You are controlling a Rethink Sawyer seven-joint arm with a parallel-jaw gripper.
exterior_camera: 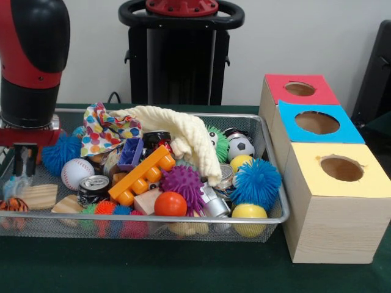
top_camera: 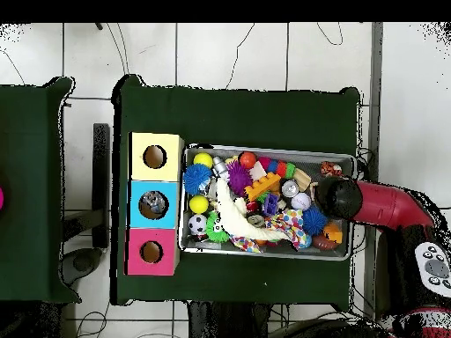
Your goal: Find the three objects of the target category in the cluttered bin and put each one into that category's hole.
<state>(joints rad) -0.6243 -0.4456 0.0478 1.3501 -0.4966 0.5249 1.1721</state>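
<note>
I'm mid-search — my black gripper (exterior_camera: 24, 160), jaws unreadable, hangs over the wire mesh bin's (exterior_camera: 276, 218) end farthest from the three wooden hole-topped boxes (exterior_camera: 333, 229); next, choose a target.

Wire-mesh metal bin (exterior_camera: 269, 152); wood-grain boxes (exterior_camera: 330, 226); knitted cream cloth (exterior_camera: 189, 137); glossy orange ball (exterior_camera: 170, 204).

I get even, soft indoor light with no hard shadows. Small highlights glint on the silver can (exterior_camera: 93, 183) and the wire bin (exterior_camera: 278, 201) rim. The green worktop (exterior_camera: 153, 268) reads dark, and the front view looks slightly soft.
</note>
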